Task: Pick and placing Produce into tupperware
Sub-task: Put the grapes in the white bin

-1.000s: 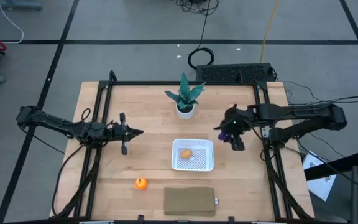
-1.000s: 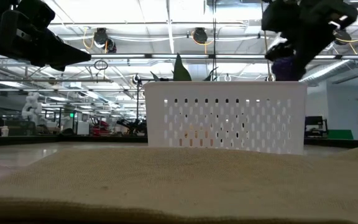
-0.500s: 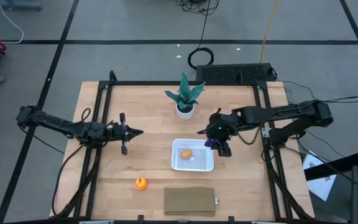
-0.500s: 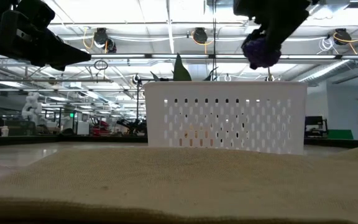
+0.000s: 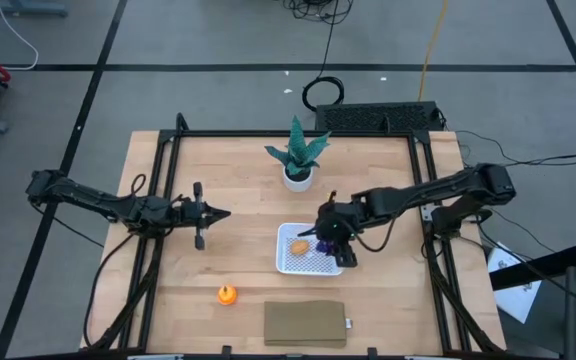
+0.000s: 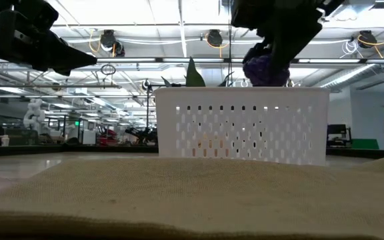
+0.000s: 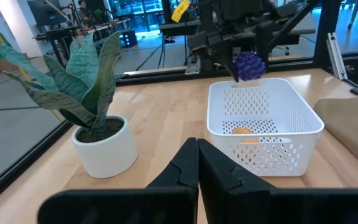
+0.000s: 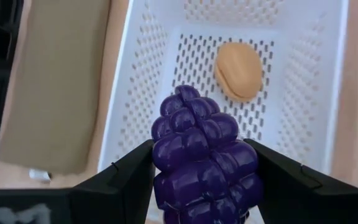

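The table (image 5: pixel 238 220) is pale wood planking inside a dark metal frame. One tupperware (image 5: pixel 309 249), white plastic, squarish with rounded corners and perforated walls and floor, sits near table centre, toward 5 o'clock. Produce count is three. One tan oval piece (image 8: pixel 238 70), smooth and matte, lies on the container floor. One dark purple piece (image 8: pixel 203 154), glossy and knobbed like a grape cluster, is clamped between the fingers of the right tool (image 5: pixel 328 241), suspended above the container's 3 o'clock side, clear of the rim in the low view. One bright orange round piece (image 5: pixel 227 294) rests on the wood at 7 o'clock of the container, well apart. The left tool (image 5: pixel 215 213), fingers pressed together and empty, hangs at 9 o'clock of the container. One flat olive-brown rectangular pad (image 5: pixel 305 323), cloth-like, lies at 6 o'clock; one green potted plant (image 5: pixel 298 157) in a white pot stands at 12 o'clock.
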### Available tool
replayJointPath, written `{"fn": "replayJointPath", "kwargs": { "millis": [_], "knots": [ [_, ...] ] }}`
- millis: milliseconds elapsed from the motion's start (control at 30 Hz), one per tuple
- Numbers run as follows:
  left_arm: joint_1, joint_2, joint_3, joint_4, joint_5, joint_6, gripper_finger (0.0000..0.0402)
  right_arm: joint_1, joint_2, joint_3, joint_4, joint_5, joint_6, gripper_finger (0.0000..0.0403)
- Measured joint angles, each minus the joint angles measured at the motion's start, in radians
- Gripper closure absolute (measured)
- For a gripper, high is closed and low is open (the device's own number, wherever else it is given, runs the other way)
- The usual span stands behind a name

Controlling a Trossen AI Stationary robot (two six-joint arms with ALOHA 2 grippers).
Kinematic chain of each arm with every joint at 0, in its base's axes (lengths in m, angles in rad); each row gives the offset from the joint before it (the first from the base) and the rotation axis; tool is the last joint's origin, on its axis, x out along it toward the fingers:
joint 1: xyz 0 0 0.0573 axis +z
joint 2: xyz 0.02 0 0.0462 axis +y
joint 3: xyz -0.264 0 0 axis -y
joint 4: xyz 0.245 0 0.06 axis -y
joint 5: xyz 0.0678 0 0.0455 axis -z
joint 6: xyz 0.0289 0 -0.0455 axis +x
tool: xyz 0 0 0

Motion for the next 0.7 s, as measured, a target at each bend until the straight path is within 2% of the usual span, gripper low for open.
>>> {"fn": "replayJointPath", "kwargs": {
  "millis": [133, 700],
  "knots": [
    [0.000, 0.000, 0.000, -0.001, 0.000, 0.000, 0.0400, 0.002, 0.029, 0.000, 0.046, 0.003, 0.037, 0.0186],
    [0.000, 0.000, 0.000, -0.026, 0.003, -0.005, 0.0401, 0.005, 0.189, 0.000, 0.095, 0.003, -0.042, 0.0186]
  ]
}}
